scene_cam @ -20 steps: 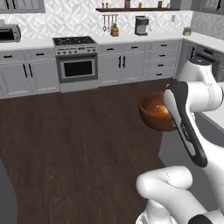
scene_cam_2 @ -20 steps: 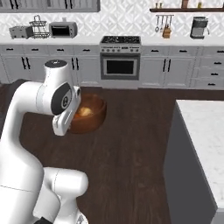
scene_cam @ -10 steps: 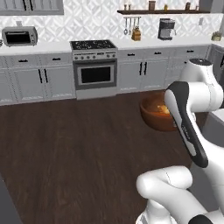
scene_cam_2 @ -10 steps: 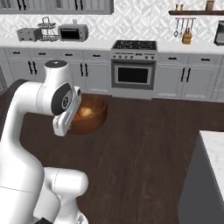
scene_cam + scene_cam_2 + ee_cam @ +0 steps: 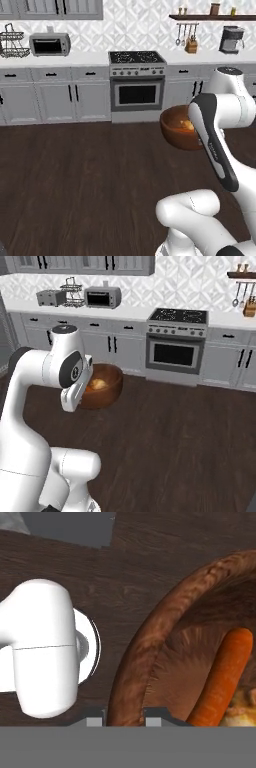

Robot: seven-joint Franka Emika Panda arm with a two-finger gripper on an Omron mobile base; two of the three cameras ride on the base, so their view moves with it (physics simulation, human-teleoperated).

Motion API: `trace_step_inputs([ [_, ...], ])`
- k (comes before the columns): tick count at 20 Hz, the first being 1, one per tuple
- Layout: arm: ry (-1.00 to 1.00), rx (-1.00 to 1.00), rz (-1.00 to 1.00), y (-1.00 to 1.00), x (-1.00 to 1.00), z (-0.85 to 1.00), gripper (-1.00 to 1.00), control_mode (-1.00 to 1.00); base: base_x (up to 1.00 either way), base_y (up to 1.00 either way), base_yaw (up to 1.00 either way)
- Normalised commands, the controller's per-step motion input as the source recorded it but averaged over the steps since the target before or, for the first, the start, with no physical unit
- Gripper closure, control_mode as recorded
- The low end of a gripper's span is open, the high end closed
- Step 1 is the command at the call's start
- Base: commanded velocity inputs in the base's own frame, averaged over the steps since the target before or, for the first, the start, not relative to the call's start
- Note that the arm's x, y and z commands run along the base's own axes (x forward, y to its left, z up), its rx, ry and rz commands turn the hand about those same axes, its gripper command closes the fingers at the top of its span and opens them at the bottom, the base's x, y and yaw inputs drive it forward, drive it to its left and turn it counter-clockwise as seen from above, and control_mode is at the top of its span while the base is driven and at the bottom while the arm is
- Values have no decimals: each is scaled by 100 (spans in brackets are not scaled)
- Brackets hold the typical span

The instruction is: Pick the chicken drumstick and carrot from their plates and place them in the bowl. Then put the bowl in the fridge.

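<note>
Gripper (image 5: 125, 717) pinched on rim of bowl (image 5: 150, 632), carried level above dark floor (image 5: 75, 175) so contents stay put. Carrot (image 5: 220, 677) leaning against inner wall, drumstick (image 5: 245, 709) beside it. Stove (image 5: 137, 82) beyond bowl; fridge unseen.

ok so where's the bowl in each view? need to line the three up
Left base view: the bowl is right of centre, held up over the dark floor, partly behind the white arm.
Right base view: bowl is left of centre, just right of the arm's wrist.
Hand view: its rim curves through the right half, with the carrot inside and the gripper shut on that rim.
Shared landmark: the stove behind the bowl in both base views.
</note>
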Motion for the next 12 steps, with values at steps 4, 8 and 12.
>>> trace_step_inputs([
  [4,0,0,0,0,0,0,100,100,100,-1,30],
  [8,0,0,0,0,0,0,100,100,100,-6,38],
  [12,0,0,0,0,0,0,100,100,100,-7,50],
])
